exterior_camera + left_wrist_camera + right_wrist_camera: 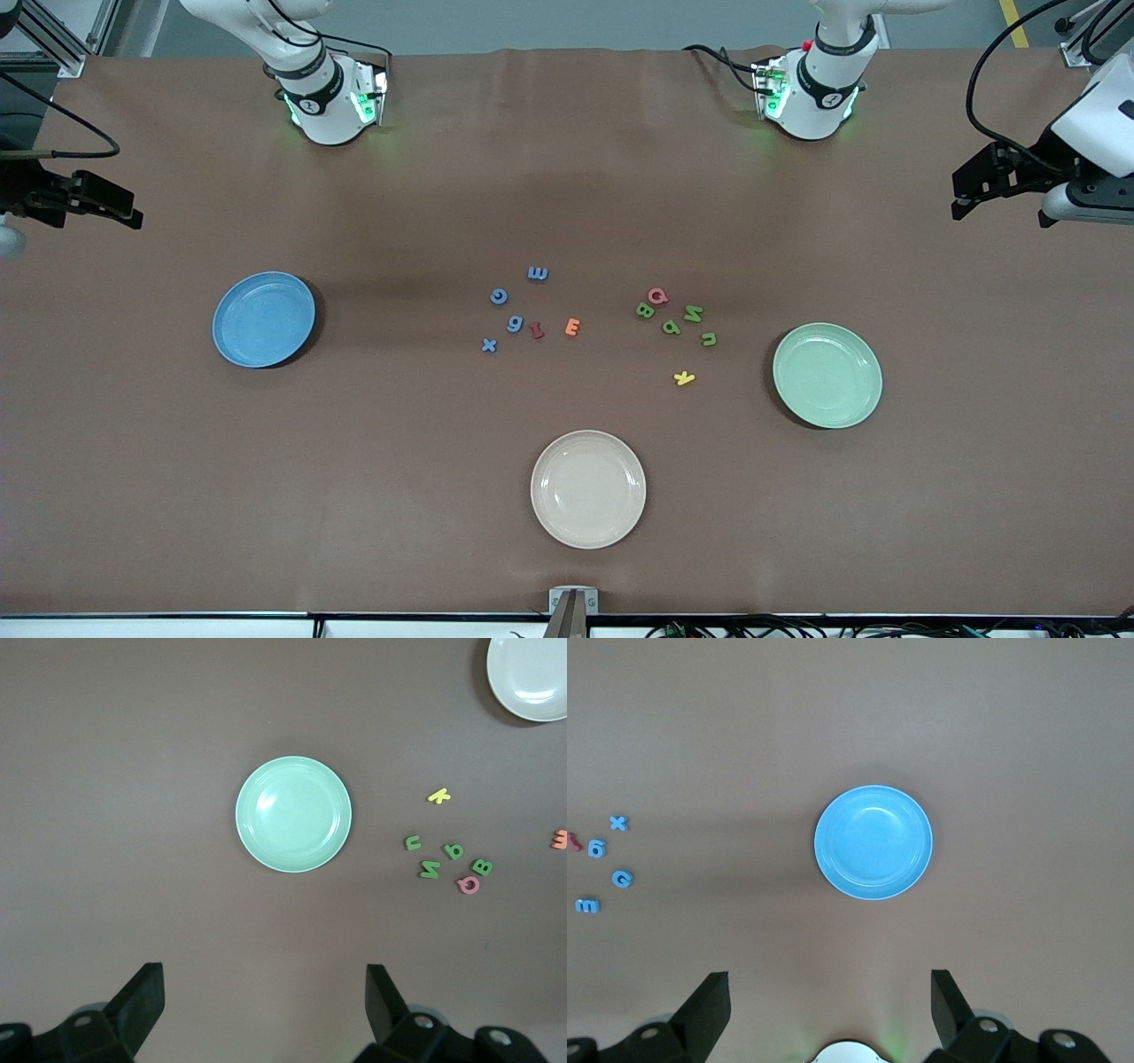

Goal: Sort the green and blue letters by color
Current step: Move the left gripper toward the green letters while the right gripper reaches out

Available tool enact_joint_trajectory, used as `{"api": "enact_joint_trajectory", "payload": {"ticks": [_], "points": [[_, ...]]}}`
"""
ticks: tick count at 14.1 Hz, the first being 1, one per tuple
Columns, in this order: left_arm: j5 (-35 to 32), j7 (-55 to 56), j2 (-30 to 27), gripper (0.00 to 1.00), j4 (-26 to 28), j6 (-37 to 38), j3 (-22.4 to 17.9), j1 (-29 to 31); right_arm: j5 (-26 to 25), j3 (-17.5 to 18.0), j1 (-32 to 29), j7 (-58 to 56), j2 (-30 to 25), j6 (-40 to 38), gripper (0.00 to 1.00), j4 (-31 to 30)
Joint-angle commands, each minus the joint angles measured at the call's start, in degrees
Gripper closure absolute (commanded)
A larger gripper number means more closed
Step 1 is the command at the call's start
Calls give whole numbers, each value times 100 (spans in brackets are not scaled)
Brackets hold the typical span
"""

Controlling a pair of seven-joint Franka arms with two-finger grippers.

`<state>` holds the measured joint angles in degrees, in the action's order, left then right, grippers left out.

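Brown table [177,496], blue letters [515,323] beside red [537,330]/orange [572,327], left end effector [264,1001] & right end effector [829,1001] both open, idle

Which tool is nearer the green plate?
Left. The left tool hangs open over the table at its own end, the end where the green plate sits. The right tool, also open, waits at the other end, near the blue plate.
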<state>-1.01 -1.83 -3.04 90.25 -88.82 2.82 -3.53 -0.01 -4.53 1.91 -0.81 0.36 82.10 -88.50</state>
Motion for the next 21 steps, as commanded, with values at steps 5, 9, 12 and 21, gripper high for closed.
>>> {"api": "enact_joint_trajectory", "payload": {"ticks": [5,9,12,21], "points": [[-39,131,601,0,-384,119,26,-34,37,144,-181,-86,-106,148,0,-141],[-119,340,1340,0,-685,40,34,-86,54,268,-270,-86,-185,271,0,-176],[-93,691,1578,0,-274,-397,52,-323,81,260,-279,-94,-439,605,0,-597],[-48,3791,2034,5,1503,-2657,175,-1263,107,224,-288,-156,-177,658,0,-220]]}}
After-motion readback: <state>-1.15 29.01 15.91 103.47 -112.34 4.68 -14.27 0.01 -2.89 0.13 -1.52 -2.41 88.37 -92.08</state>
